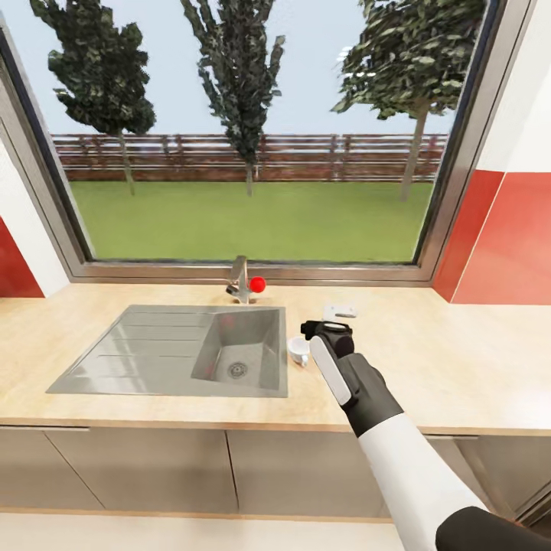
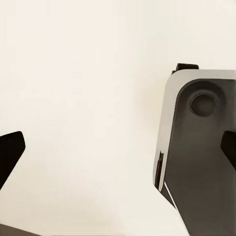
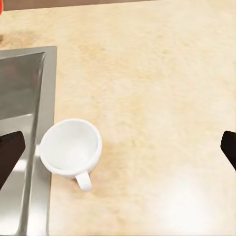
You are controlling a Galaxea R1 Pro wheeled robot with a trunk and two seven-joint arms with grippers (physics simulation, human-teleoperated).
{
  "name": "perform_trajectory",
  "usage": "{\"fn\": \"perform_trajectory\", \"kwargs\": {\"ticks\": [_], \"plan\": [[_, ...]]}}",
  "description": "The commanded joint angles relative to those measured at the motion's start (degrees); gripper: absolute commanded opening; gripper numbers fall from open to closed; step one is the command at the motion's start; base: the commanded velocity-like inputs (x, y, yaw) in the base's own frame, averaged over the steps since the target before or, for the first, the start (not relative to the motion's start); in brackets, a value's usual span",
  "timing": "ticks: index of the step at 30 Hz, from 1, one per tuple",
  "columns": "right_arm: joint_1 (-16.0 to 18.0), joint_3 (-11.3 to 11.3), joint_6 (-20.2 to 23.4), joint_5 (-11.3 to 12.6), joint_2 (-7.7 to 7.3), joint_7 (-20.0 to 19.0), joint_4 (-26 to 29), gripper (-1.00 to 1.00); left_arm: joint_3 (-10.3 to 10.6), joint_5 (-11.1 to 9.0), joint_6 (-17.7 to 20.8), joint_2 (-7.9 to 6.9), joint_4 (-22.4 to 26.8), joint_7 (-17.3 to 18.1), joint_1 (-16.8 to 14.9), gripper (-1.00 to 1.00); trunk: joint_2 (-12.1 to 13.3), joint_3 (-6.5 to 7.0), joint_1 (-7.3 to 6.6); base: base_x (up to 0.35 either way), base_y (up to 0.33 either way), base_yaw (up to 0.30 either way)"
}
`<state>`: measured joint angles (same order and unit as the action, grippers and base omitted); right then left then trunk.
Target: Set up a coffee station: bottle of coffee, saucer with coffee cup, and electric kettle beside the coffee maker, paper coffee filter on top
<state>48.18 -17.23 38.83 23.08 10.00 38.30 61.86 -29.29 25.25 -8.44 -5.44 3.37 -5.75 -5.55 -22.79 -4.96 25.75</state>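
Little of the station looks set up: the kitchen countertop (image 1: 459, 360) carries the coffee cup (image 1: 298, 350), lying bare on the wood with no saucer under it, just beside the sink's (image 1: 153, 348) rim. From the drain, the cup is at three o'clock. My right gripper (image 1: 325, 330) hovers over it, fingers (image 3: 10, 155) spread wide, holding nothing. My left gripper (image 2: 118, 152) is spread too, empty.

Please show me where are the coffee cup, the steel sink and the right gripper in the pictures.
coffee cup (image 3: 70, 146): right wrist view, inside of the bowl.
steel sink (image 1: 145, 348): head view, flat draining board.
right gripper (image 1: 326, 328): head view, black fingertip end above the countertop.
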Motion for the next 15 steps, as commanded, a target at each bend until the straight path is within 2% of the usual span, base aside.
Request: {"fn": "perform_trajectory", "kwargs": {"ticks": [1,6,15], "plan": [[0.1,-0.1,0.1,0.5,0.0,0.6,-0.1,1.0,-0.4,0.6,-0.3,-0.01,-0.1,-0.2,0.0,1.0,-0.1,-0.13,0.04,0.007,0.014,0.0],[0.1,-0.1,0.1,0.4,0.0,0.6,-1.1,1.0,-0.3,0.7,-0.2,-0.01,-0.1,0.1,-0.1,1.0,-0.1,-0.13,0.04,0.004,0.005,0.0],[0.1,0.0,0.1,0.3,0.0,0.6,-2.7,1.0,-0.3,0.7,-0.3,0.05,-0.1,0.1,0.0,1.0,-0.1,-0.13,0.04,0.128,0.0,0.0]]}}
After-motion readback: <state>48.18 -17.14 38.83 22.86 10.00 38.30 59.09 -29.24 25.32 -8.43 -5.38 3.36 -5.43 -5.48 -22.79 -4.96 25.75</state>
